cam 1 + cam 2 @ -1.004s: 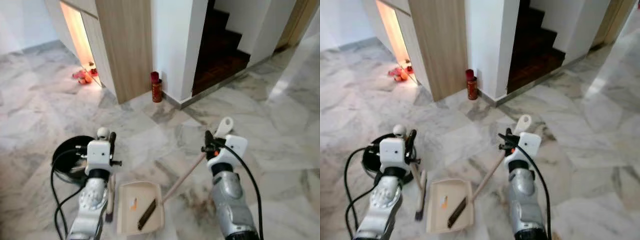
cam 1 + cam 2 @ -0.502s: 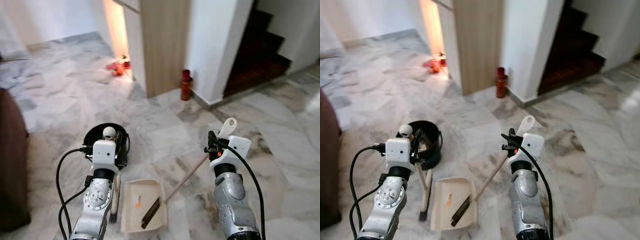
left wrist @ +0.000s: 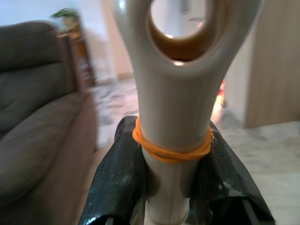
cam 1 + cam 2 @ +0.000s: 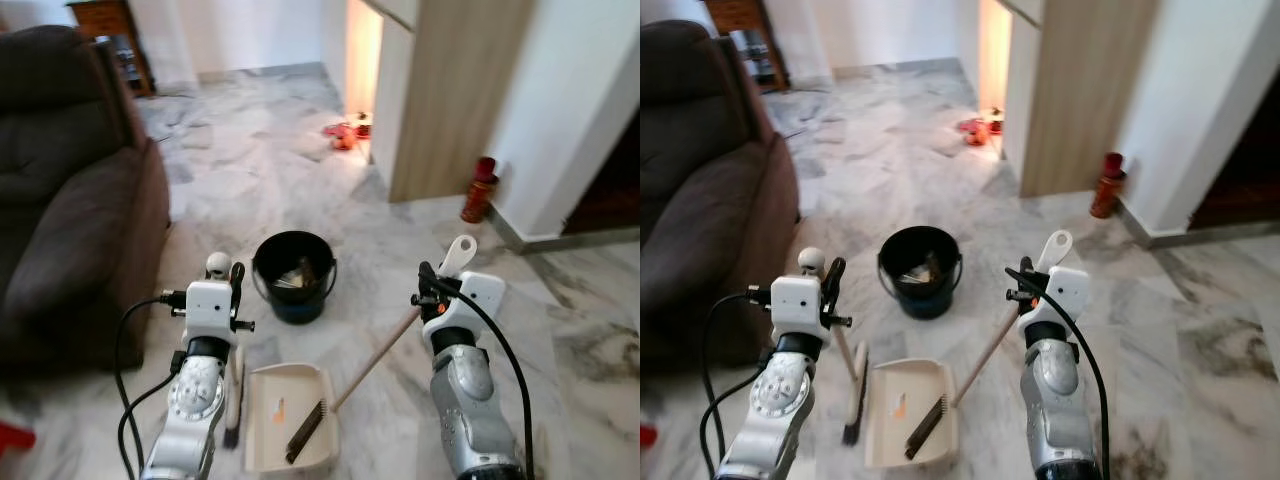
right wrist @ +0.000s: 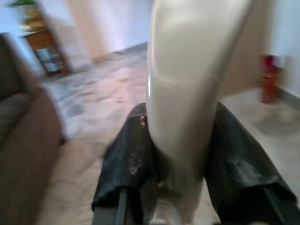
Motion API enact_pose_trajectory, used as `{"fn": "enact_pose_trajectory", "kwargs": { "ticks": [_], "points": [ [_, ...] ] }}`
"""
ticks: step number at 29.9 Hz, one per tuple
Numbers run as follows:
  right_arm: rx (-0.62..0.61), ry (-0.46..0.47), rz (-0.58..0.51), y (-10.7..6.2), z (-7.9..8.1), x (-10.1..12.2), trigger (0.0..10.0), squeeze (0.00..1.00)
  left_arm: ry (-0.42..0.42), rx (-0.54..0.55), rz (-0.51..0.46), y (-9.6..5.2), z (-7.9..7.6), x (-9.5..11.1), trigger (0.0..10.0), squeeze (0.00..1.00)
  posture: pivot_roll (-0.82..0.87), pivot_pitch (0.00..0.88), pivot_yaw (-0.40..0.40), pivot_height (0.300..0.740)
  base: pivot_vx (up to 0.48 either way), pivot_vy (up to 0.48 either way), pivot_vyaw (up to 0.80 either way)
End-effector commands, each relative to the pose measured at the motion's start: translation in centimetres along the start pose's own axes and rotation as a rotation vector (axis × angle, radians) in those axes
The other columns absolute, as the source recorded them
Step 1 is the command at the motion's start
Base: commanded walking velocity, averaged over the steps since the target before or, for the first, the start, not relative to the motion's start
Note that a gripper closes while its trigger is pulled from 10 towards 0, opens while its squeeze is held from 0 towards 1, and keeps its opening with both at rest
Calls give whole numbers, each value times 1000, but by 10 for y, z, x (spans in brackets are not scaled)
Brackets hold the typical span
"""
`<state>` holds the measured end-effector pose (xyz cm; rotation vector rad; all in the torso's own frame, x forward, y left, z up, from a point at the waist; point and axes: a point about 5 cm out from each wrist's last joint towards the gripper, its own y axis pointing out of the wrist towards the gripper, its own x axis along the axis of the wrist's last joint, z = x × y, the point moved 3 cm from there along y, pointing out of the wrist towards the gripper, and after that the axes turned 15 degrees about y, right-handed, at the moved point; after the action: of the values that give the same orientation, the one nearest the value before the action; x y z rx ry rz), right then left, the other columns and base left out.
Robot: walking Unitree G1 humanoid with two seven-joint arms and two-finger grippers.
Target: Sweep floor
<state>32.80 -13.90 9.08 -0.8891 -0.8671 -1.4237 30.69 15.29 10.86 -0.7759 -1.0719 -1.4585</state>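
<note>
At far left, a brown sofa is bordering the marble floor. Beside it, the left gripper is clamping its fingers on the brush handle, bristles resting on the floor just left of the dustpan. A black bucket is standing beyond the pan. Rightward, the right gripper is gripping the dustpan handle. Scraps are lying in the pan, suggesting sweeping is largely done and emptying remains.
</note>
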Motion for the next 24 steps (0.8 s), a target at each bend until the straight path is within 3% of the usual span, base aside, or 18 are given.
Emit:
{"fn": "enact_pose_trajectory", "kwargs": {
  "ticks": [1,13,24],
  "points": [
    [14,36,-46,4,5,12,10000,0,16,16,-55,6,3,14,10000,0,38,0,13,740,0,0,0],
    [16,29,-54,5,6,13,10000,0,32,11,-37,6,4,11,10000,0,43,0,15,740,0,0,0],
    [20,16,-63,5,7,14,10000,0,45,11,-24,6,4,9,10000,0,45,0,13,740,326,0,0]
  ]
}}
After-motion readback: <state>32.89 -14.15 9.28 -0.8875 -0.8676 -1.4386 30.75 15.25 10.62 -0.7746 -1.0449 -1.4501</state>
